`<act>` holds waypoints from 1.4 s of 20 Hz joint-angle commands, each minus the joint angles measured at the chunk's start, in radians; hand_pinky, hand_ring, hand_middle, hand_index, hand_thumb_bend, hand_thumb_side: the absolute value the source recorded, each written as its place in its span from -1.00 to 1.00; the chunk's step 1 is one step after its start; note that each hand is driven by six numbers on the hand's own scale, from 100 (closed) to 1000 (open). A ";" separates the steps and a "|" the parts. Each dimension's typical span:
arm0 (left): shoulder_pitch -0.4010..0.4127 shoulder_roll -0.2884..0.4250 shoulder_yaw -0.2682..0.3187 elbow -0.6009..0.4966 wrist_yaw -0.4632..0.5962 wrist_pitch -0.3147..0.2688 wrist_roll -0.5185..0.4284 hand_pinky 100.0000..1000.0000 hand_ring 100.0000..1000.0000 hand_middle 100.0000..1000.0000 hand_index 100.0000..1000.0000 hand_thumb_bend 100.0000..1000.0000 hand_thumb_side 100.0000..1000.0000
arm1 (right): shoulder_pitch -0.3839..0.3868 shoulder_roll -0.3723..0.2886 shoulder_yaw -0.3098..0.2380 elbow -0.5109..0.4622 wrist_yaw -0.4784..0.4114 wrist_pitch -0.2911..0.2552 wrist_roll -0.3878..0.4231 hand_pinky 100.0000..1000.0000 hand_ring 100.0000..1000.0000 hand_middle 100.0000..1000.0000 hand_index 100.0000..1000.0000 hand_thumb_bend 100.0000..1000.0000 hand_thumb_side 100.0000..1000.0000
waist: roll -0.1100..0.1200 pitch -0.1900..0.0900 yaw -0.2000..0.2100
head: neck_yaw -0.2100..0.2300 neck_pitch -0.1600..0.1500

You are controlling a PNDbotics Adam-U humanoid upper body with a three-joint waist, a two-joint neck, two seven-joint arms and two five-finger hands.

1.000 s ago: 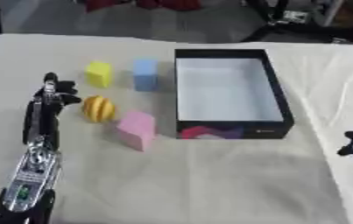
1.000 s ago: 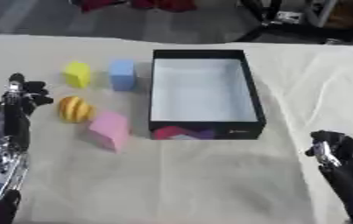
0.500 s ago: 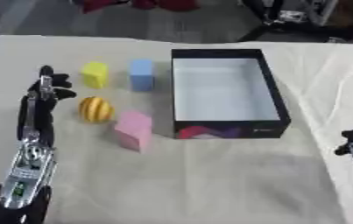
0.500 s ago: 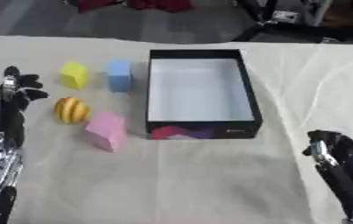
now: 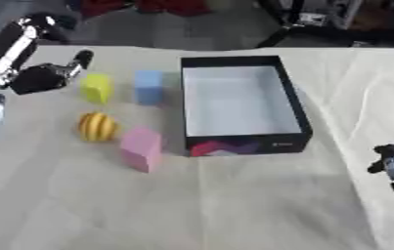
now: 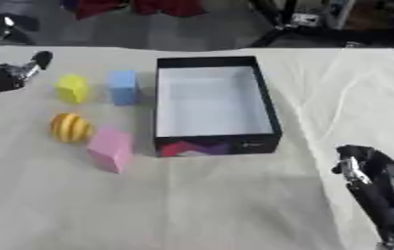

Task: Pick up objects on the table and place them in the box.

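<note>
A yellow block [image 5: 97,88] and a blue block [image 5: 148,87] stand side by side left of the black box [image 5: 295,105], whose white inside holds nothing. Nearer me lie a yellow-and-orange striped ball [image 5: 97,127] and a pink block [image 5: 142,148]. My left hand [image 5: 44,77] hovers open just left of the yellow block, holding nothing, with its silver forearm running down to the left edge. My right hand [image 6: 364,163] hovers half open at the lower right, well away from the box.
A cream cloth [image 5: 234,205] with a few creases covers the table. Dark stands and red things line the far edge beyond it. The box's front wall [image 5: 243,146] bears a coloured pattern.
My left arm has lifted off the table's left side and swung up and back; its hand now sits beside the yellow block. The right hand has hardly moved.
</note>
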 commanded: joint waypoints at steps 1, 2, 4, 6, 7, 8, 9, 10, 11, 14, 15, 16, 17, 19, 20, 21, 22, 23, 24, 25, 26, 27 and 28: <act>-0.070 0.071 -0.071 0.053 -0.069 -0.058 -0.214 0.54 0.36 0.50 0.74 -0.37 -0.16 | -0.001 -0.021 0.002 -0.011 -0.001 -0.001 0.005 0.36 -0.08 -0.27 0.19 -1.00 0.12 | 0.015 -0.029 -0.002 | 0.004 -0.002; -0.090 0.064 -0.090 0.081 -0.082 -0.070 -0.256 0.54 0.36 0.50 0.74 -0.38 -0.18 | -0.001 -0.021 0.003 -0.011 -0.001 -0.001 0.006 0.36 -0.08 -0.27 0.19 -1.00 0.11 | 0.015 -0.029 -0.003 | 0.004 -0.002; -0.120 0.042 -0.117 0.141 -0.111 -0.087 -0.301 0.53 0.36 0.50 0.74 -0.42 -0.22 | -0.001 -0.020 0.002 -0.012 -0.002 -0.001 0.006 0.36 -0.08 -0.27 0.19 -1.00 0.10 | 0.014 -0.030 -0.005 | 0.001 -0.002; -0.141 0.016 -0.132 0.203 -0.144 -0.102 -0.317 0.53 0.36 0.50 0.73 -0.47 -0.24 | -0.001 -0.020 0.001 -0.012 -0.003 -0.001 0.005 0.36 -0.08 -0.27 0.19 -1.00 0.10 | 0.013 -0.031 -0.005 | -0.004 -0.002; -0.150 0.002 -0.137 0.236 -0.160 -0.110 -0.319 0.53 0.36 0.50 0.73 -0.50 -0.25 | 0.000 -0.020 0.000 -0.012 -0.003 -0.001 0.004 0.36 -0.08 -0.27 0.19 -1.00 0.10 | 0.013 -0.032 -0.005 | -0.006 -0.002; -0.160 -0.014 -0.142 0.274 -0.178 -0.118 -0.319 0.54 0.36 0.50 0.72 -0.52 -0.27 | 0.000 -0.020 0.001 -0.012 -0.004 -0.001 0.004 0.36 -0.08 -0.27 0.19 -1.00 0.10 | 0.012 -0.033 -0.005 | -0.006 -0.002; -0.170 -0.029 -0.145 0.310 -0.195 -0.128 -0.316 0.54 0.36 0.50 0.72 -0.53 -0.28 | 0.000 -0.019 0.001 -0.011 -0.005 -0.001 0.005 0.36 -0.08 -0.27 0.19 -1.00 0.10 | 0.011 -0.033 -0.005 | -0.006 -0.002; -0.178 -0.045 -0.146 0.344 -0.212 -0.137 -0.310 0.54 0.36 0.49 0.72 -0.54 -0.29 | 0.001 -0.019 0.002 -0.011 -0.005 -0.001 0.006 0.36 -0.08 -0.27 0.19 -1.00 0.10 | 0.010 -0.034 -0.005 | -0.006 -0.002; -0.184 -0.058 -0.146 0.374 -0.229 -0.146 -0.301 0.54 0.36 0.49 0.72 -0.55 -0.30 | 0.001 -0.018 0.002 -0.011 -0.005 -0.001 0.006 0.36 -0.08 -0.27 0.19 -1.00 0.10 | 0.009 -0.034 -0.005 | -0.006 -0.002; -0.196 -0.096 -0.136 0.450 -0.280 -0.162 -0.253 0.53 0.35 0.48 0.70 -0.58 -0.31 | 0.002 -0.017 0.001 -0.011 -0.006 -0.002 0.006 0.36 -0.08 -0.27 0.19 -1.00 0.10 | 0.007 -0.033 -0.004 | 0.000 -0.002; -0.198 -0.105 -0.133 0.469 -0.294 -0.165 -0.231 0.53 0.35 0.48 0.70 -0.59 -0.32 | 0.002 -0.016 0.001 -0.011 -0.006 -0.002 0.005 0.36 -0.08 -0.27 0.19 -1.00 0.10 | 0.006 -0.033 -0.004 | 0.000 -0.002; -0.199 -0.113 -0.129 0.486 -0.308 -0.167 -0.209 0.53 0.35 0.48 0.70 -0.60 -0.33 | 0.002 -0.016 0.000 -0.011 -0.006 -0.002 0.005 0.36 -0.08 -0.27 0.19 -1.00 0.10 | 0.005 -0.033 -0.004 | -0.001 -0.002; -0.200 -0.120 -0.128 0.500 -0.321 -0.170 -0.187 0.53 0.35 0.48 0.70 -0.60 -0.34 | 0.003 -0.015 0.000 -0.011 -0.006 -0.002 0.005 0.36 -0.08 -0.27 0.19 -1.00 0.10 | 0.005 -0.033 -0.004 | -0.001 -0.002; -0.200 -0.131 -0.131 0.524 -0.343 -0.180 -0.164 0.53 0.34 0.47 0.69 -0.65 -0.37 | 0.002 -0.015 0.001 -0.011 -0.006 -0.002 0.005 0.36 -0.08 -0.27 0.19 -1.00 0.10 | 0.004 -0.033 -0.005 | -0.002 -0.002; -0.200 -0.134 -0.134 0.534 -0.349 -0.189 -0.167 0.52 0.32 0.46 0.67 -0.71 -0.43 | 0.002 -0.015 0.000 -0.011 -0.006 -0.002 0.005 0.36 -0.08 -0.27 0.19 -1.00 0.10 | 0.004 -0.033 -0.005 | -0.002 -0.002; -0.200 -0.135 -0.137 0.541 -0.352 -0.199 -0.179 0.50 0.27 0.40 0.60 -0.83 -0.55 | 0.002 -0.015 0.000 -0.011 -0.006 -0.002 0.005 0.36 -0.08 -0.27 0.19 -1.00 0.10 | 0.004 -0.034 -0.005 | -0.003 -0.002; -0.201 -0.135 -0.140 0.545 -0.351 -0.212 -0.199 0.46 0.21 0.33 0.54 -0.91 -0.63 | 0.003 -0.015 0.000 -0.011 -0.006 -0.002 0.005 0.36 -0.08 -0.27 0.19 -1.00 0.10 | 0.004 -0.034 -0.005 | -0.003 -0.002; -0.202 -0.133 -0.139 0.544 -0.348 -0.223 -0.217 0.37 0.08 0.17 0.41 -0.98 -0.69 | 0.003 -0.015 0.000 -0.011 -0.006 -0.002 0.005 0.36 -0.08 -0.27 0.19 -1.00 0.10 | 0.004 -0.034 -0.005 | -0.003 -0.002; -0.203 -0.129 -0.137 0.537 -0.346 -0.230 -0.231 0.27 -0.02 0.06 0.29 -0.96 -0.66 | 0.003 -0.015 0.000 -0.011 -0.006 -0.002 0.005 0.36 -0.08 -0.27 0.19 -1.00 0.10 | 0.005 -0.034 -0.005 | -0.003 -0.002; -0.203 -0.125 -0.135 0.528 -0.345 -0.233 -0.237 0.15 -0.14 -0.09 0.13 -0.95 -0.63 | 0.003 -0.015 0.000 -0.011 -0.006 -0.002 0.005 0.36 -0.08 -0.27 0.19 -1.00 0.10 | 0.005 -0.035 -0.005 | -0.003 -0.002; -0.204 -0.117 -0.130 0.510 -0.348 -0.233 -0.237 0.09 -0.20 -0.16 0.04 -0.93 -0.60 | 0.003 -0.015 -0.001 -0.010 -0.006 -0.002 0.005 0.36 -0.08 -0.27 0.19 -1.00 0.10 | 0.005 -0.035 -0.005 | -0.005 -0.002; -0.205 -0.107 -0.128 0.486 -0.360 -0.233 -0.235 0.05 -0.24 -0.16 0.04 -0.93 -0.60 | 0.003 -0.016 -0.001 -0.010 -0.006 -0.002 0.005 0.36 -0.08 -0.27 0.19 -1.00 0.10 | 0.005 -0.035 -0.006 | -0.005 -0.002; -0.208 -0.096 -0.120 0.456 -0.376 -0.231 -0.227 -0.01 -0.30 -0.25 -0.06 -0.92 -0.58 | 0.004 -0.016 -0.001 -0.010 -0.006 -0.002 0.004 0.36 -0.08 -0.27 0.19 -1.00 0.09 | 0.005 -0.036 -0.006 | -0.006 -0.002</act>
